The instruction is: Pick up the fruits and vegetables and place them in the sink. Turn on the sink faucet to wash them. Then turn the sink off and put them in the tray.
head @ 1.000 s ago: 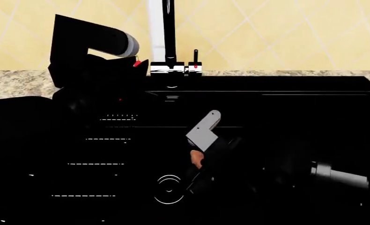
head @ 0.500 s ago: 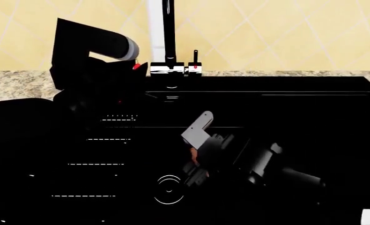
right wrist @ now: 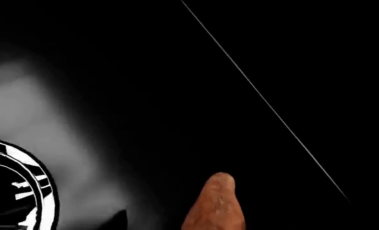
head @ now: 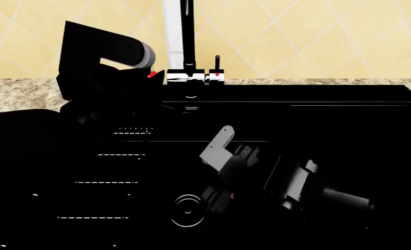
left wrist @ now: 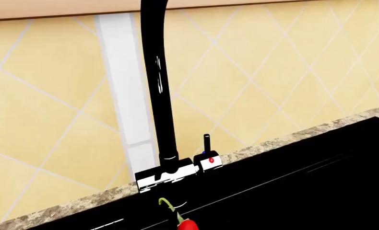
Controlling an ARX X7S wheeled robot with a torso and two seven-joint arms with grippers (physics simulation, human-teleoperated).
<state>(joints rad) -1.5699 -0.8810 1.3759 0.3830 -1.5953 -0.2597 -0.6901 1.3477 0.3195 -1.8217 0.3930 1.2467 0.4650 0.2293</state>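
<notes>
**Both arms over the black sink**

The right gripper (head: 216,200) hangs low in the sink (head: 330,120), near the drain ring (head: 187,210); the sweet potato (right wrist: 215,206) pokes out at it, though whether the fingers clasp it I cannot tell. The left gripper (head: 146,78) sits beside the faucet (left wrist: 159,91), with the red chili pepper (left wrist: 187,224) at it, grip unclear.

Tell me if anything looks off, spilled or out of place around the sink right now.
Nothing stands out. The faucet stands upright with no water running. The chili pepper shows close to the left wrist camera and the sweet potato close to the right one, above the sink near its drain ring. No spills show.
</notes>
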